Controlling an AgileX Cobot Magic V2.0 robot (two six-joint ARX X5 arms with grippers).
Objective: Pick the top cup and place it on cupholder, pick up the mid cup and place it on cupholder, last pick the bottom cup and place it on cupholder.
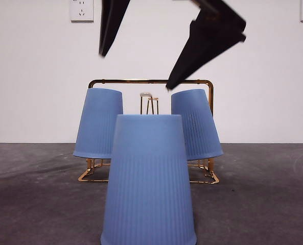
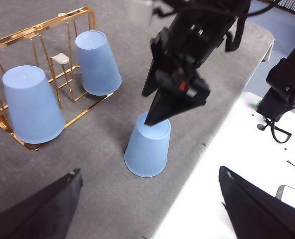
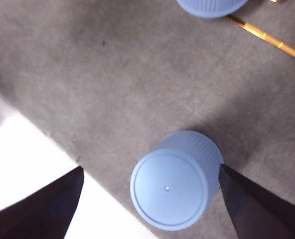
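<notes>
My right gripper (image 2: 159, 117) hangs with jaws spread wide over a pale-blue ribbed plastic cup (image 1: 148, 181) standing upside down on the grey felt-covered table (image 1: 263, 194), clear of the gold wire cupholder (image 1: 151, 81). Two matching blue cups (image 1: 98, 122) (image 1: 195, 123) sit inverted on its pegs. My left gripper (image 2: 147, 209) waits apart, jaws wide. No lettering is legible anywhere.

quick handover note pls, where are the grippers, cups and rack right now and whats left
Right gripper: open, above the last cup, which stands upside down on the grey table, not gripped.
Left gripper: open, empty, held back from the work.
Cupholder: two blue cups already upside down on it, one on the left, one on the right; one white-tipped peg free.
Left: grip the last cup, seat it on the rack.
</notes>
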